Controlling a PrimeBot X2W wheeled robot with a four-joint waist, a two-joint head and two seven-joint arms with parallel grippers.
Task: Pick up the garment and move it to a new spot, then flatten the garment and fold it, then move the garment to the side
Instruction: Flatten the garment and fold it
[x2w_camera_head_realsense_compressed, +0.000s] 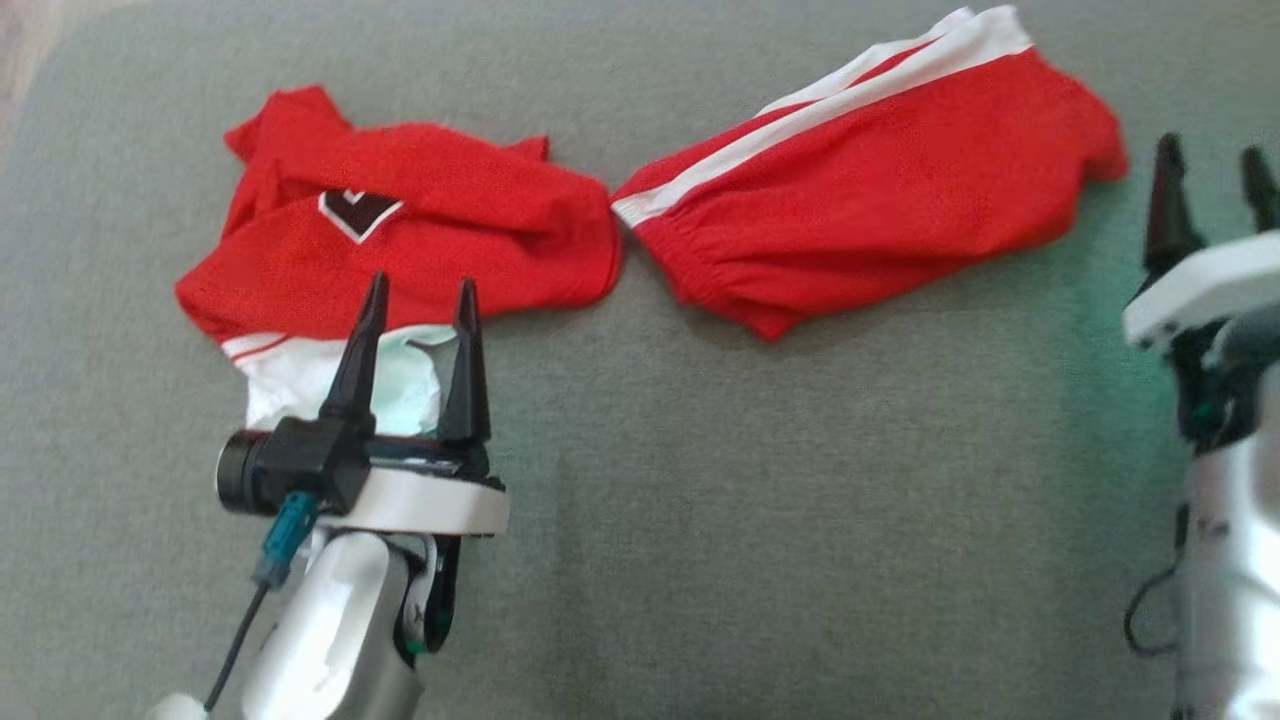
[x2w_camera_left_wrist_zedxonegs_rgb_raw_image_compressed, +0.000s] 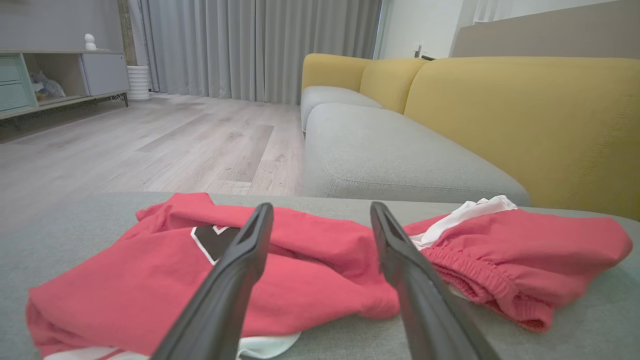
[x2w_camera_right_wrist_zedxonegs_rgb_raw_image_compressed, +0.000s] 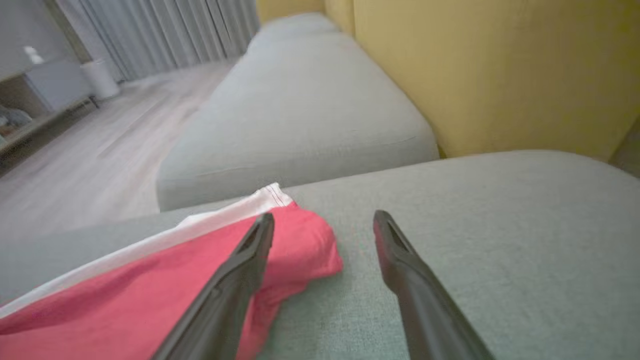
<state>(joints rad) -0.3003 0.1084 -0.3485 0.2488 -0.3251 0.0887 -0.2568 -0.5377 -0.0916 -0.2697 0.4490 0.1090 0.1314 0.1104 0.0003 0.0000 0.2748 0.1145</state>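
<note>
Garment (red, rumpled, dark emblem up) lies on the left half of the grey cushion. Left claw, released, is over its white hem. Red shorts lie just right, nearly touching it. Right claw, released, stands beside their far end.

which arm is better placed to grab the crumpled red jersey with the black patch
Left. The left gripper is open, its fingertips at the near white edge of the red jersey; the right gripper sits beyond the red shorts, far off.
</note>
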